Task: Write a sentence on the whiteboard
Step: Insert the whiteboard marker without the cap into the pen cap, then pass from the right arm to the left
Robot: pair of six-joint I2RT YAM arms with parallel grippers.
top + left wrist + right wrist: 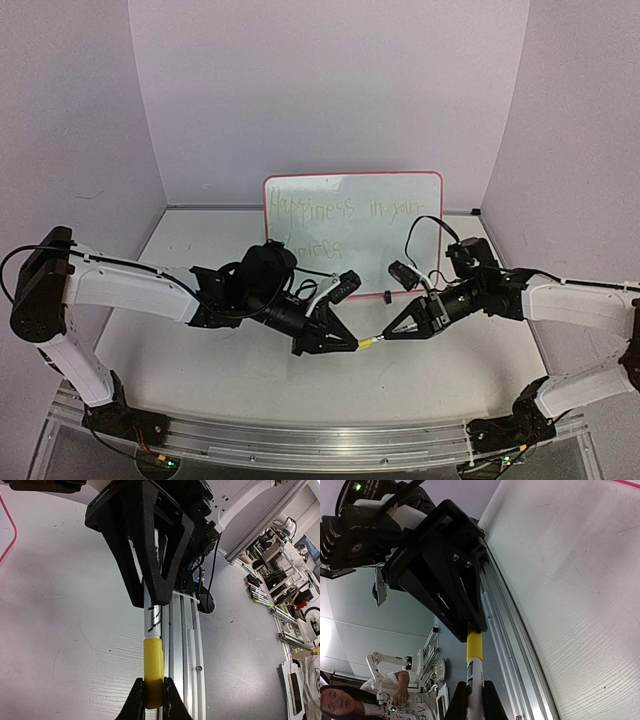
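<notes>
The whiteboard (pixel 400 235) stands upright at the back of the table, and the sentence (pixel 312 208) shows on it in faint yellow-green handwriting over two lines. In front of it, a white marker (pixel 368 342) with a yellow cap hangs level between the two arms. My left gripper (pixel 352 343) is shut on the yellow cap (pixel 153 665). My right gripper (pixel 386 336) is shut on the white barrel (pixel 474 680). In the left wrist view my left gripper (pixel 154 695) pinches the cap's end. My right gripper (pixel 475 697) clamps the barrel below the cap (pixel 474 645).
An aluminium rail (pixel 300 435) runs along the table's near edge below the marker. Lavender walls close in the back and both sides. A small black clip foot (pixel 387 295) sits at the board's base. A person (pixel 340 700) is visible beyond the table edge.
</notes>
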